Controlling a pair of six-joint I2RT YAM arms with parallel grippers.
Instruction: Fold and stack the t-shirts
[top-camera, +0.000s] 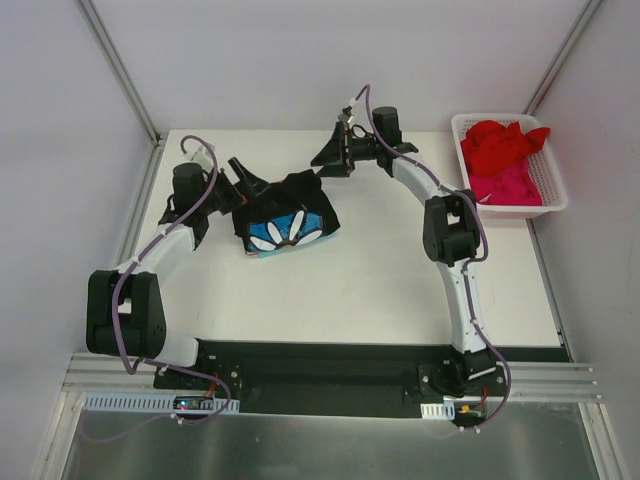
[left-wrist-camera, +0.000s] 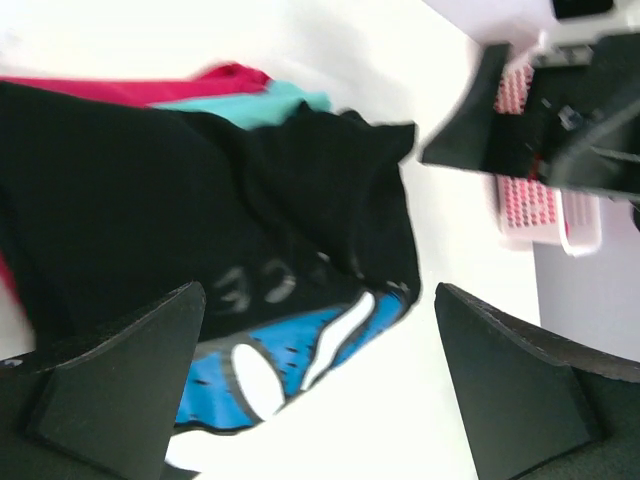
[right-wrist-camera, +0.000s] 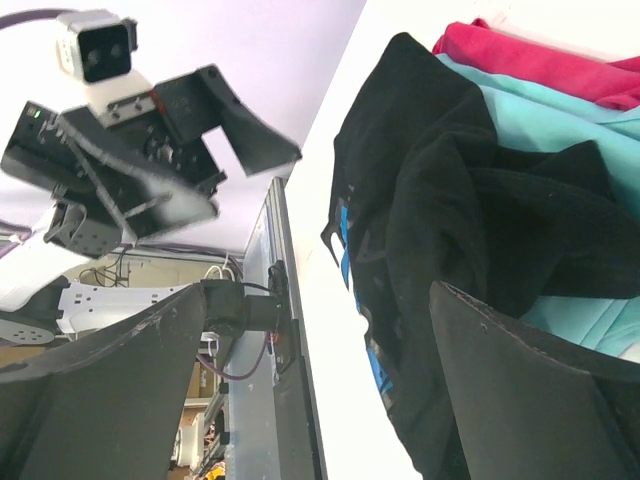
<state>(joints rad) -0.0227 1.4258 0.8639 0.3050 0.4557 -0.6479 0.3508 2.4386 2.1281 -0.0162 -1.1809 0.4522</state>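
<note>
A folded black t-shirt (top-camera: 290, 205) with a white-and-blue flower print lies at the back left of the table, on top of a teal shirt (left-wrist-camera: 262, 102) and a red one (left-wrist-camera: 150, 88). My left gripper (top-camera: 256, 187) hovers at the pile's left edge, open and empty. Open and empty too, my right gripper (top-camera: 328, 158) hangs just behind the pile's right corner. The left wrist view shows the black shirt (left-wrist-camera: 200, 200) between and beyond the left gripper (left-wrist-camera: 320, 385). From the right wrist, black (right-wrist-camera: 450, 200), teal (right-wrist-camera: 540, 110) and red (right-wrist-camera: 530, 55) layers lie past the right gripper (right-wrist-camera: 320, 395).
A white slotted basket (top-camera: 520, 210) stands at the table's back right corner with a red shirt (top-camera: 505, 140) and a pink shirt (top-camera: 505, 185) heaped in it. White table (top-camera: 380, 290) stretches in front of the pile. Grey walls close in the back and sides.
</note>
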